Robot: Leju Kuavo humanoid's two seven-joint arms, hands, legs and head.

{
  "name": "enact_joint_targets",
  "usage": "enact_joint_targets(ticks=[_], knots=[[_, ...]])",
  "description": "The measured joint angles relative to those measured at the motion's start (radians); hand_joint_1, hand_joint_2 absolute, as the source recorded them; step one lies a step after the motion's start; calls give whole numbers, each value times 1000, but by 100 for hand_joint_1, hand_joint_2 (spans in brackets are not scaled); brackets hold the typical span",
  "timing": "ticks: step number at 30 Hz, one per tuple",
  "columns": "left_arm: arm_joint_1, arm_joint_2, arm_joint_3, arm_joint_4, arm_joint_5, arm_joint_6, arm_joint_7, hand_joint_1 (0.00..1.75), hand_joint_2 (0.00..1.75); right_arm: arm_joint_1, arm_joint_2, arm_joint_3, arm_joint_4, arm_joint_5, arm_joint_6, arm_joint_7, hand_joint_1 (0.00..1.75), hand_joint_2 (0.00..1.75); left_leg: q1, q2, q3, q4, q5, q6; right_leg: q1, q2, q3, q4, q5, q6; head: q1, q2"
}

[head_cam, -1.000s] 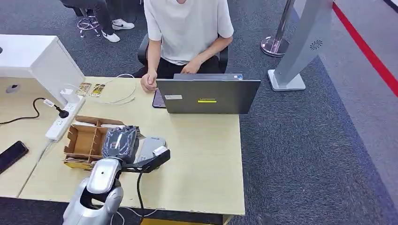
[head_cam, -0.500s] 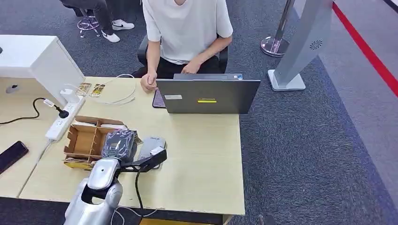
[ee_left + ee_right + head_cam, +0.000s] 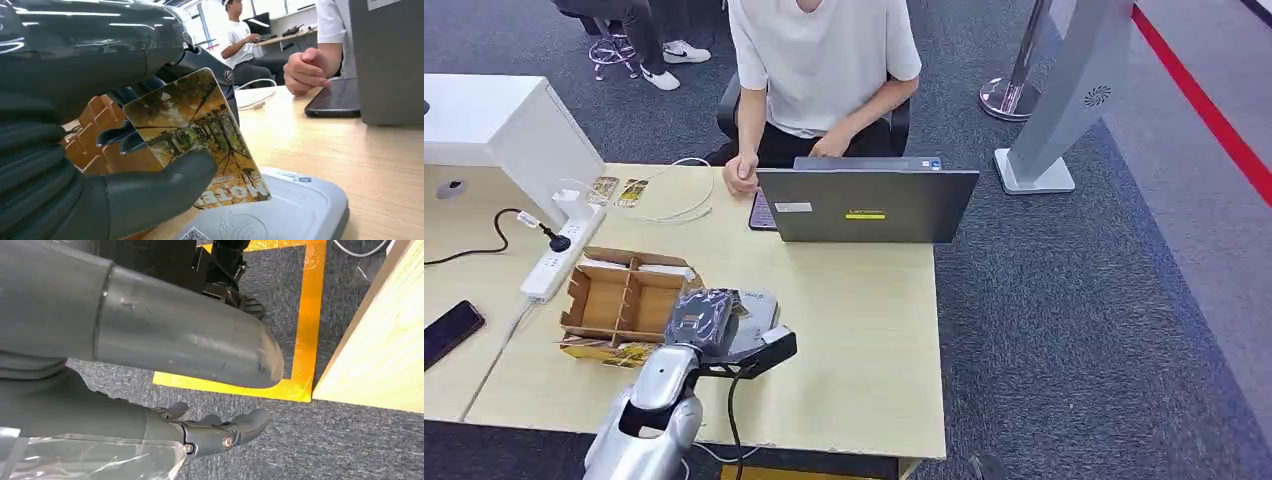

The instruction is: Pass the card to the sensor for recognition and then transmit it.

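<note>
I see the card (image 3: 195,137), printed with an autumn tree scene, pinched between the thumb and dark fingers of my left hand (image 3: 100,150), tilted with its lower edge just over the grey sensor (image 3: 280,210) on the desk (image 3: 320,145), presumably so the reader can catch it. From the head view the hand (image 3: 704,318) hangs over the sensor (image 3: 757,310), beside the cardboard divider box (image 3: 619,300). My right hand (image 3: 220,432) hangs by the floor, fingers stretched open and holding nothing. A person (image 3: 819,60) sits behind the laptop (image 3: 864,205), likely the one to receive it.
</note>
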Motion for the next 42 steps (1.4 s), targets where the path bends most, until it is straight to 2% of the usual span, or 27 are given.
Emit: enact_joint_targets(ticks=[8, 15, 18, 21, 23, 26, 28, 30, 32, 35, 38, 42], knots=[[1, -11, 0, 27, 0, 11, -3, 175, 175, 1, 0, -1, 0, 3, 0, 0, 0, 0, 0, 0, 0, 0, 0, 0, 0, 0, 0, 0, 0, 0, 0, 0], [-4, -10, 0, 39, 7, -10, 15, 175, 175, 1, 1, -1, 0, 6, 0, 3, 0, 0, 0, 0, 0, 0, 0, 0, 0, 0, 0, 0, 0, 0, 0, 0], [-4, -10, 0, 39, 14, 4, 15, 175, 175, 1, 1, -4, 0, 2, 0, 2, 0, 0, 0, 0, 0, 0, 0, 0, 0, 0, 0, 0, 0, 0, 0, 0], [-4, -13, 0, 32, 14, 47, 15, 175, 175, 3, 1, -12, 0, -4, -1, 0, 0, 0, 0, 0, 0, 0, 0, 0, 0, 0, 0, 0, 0, 0, 0, 0], [-4, -21, 0, -16, -10, 126, 19, 175, 175, 9, 1, -20, 0, -7, -8, -4, 0, 0, 0, 0, 0, 0, 0, 0, 0, 0, -1, 0, 0, 0, 0, 0], [-17, -29, 0, -90, -27, 181, 30, 175, 175, 15, 1, -26, 0, -8, -15, -6, 0, 0, 0, 0, -1, 0, 0, 0, 0, 0, -1, 0, 0, 0, 0, 0], [-21, -28, 0, -129, -31, 253, 48, 175, 175, 18, 1, -27, 0, -6, -18, -6, 0, 0, 0, 0, -1, 0, 0, 0, 0, 0, -1, 0, 0, 0, 0, 0], [-45, -10, 0, -173, -33, 345, 82, 175, 175, 18, 1, -29, 0, -3, -21, -8, 0, 0, 0, -1, -1, 0, 0, 0, 0, -1, -1, 0, 0, 0, 0, 0], [-81, 22, 0, -208, -33, 416, 87, 175, 175, 17, 2, -29, 0, 0, -21, -13, 0, 0, 0, -1, -1, 0, 0, 0, 0, -1, -1, 1, 0, 0, 0, 0], [-134, 97, 0, -259, -33, 474, 87, 175, 175, 17, 6, -33, 0, -1, -14, -26, 0, 0, 0, -1, 0, 0, 1, -1, 0, -1, -1, 2, 0, 0, 0, 0], [-158, 145, 0, -283, -33, 478, 91, 175, 175, 16, 8, -33, 0, -3, -13, -31, 0, 0, 1, -1, 0, 0, 1, -1, 0, -1, -1, 2, 0, 0, 0, 0], [-203, 216, -20, -291, -33, 408, 180, 175, 175, 16, 11, -37, 0, -7, 4, -35, 0, 0, 0, 0, 0, 0, 1, -1, 0, 0, -1, 2, 0, 0, 1, 0]])
